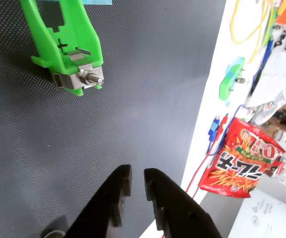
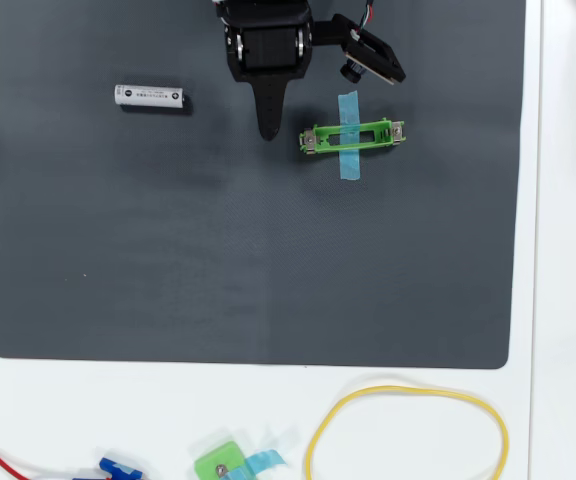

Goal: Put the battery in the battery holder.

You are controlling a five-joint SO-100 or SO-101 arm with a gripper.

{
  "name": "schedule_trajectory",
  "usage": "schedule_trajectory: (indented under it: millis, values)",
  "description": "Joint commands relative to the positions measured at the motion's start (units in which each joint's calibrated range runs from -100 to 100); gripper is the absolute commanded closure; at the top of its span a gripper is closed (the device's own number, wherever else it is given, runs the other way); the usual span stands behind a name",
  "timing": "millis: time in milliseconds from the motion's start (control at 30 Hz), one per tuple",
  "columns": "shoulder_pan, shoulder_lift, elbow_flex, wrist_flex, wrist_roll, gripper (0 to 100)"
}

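Note:
The battery [image 2: 149,96], a small white-silver cylinder, lies flat on the black mat at the upper left of the overhead view. The battery holder [image 2: 353,136], a long green frame with blue tape across its middle, lies to the right. My gripper [image 2: 268,130] sits between them, closer to the holder's left end, and points down the image. In the wrist view the holder's end [image 1: 68,47] with its metal contact is at the top left. The two black fingers of the gripper [image 1: 137,172] stand close together with nothing between them. A small grey bit [image 1: 53,233] at the bottom edge may be the battery.
The black mat [image 2: 248,260] covers most of the white table. Off the mat lie a yellow loop [image 2: 408,430], a small squarish green piece with blue tape [image 2: 223,465], red wire and blue connector [image 2: 118,468]. A red snack bag [image 1: 240,163] shows at the wrist view's right.

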Motion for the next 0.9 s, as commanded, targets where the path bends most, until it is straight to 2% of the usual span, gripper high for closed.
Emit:
schedule_trajectory:
  millis: [0, 867]
  values:
    - [0.8, -0.42, 0.36, -0.62, -0.35, 100]
    - [0.49, -0.42, 0.36, -0.62, -0.04, 100]
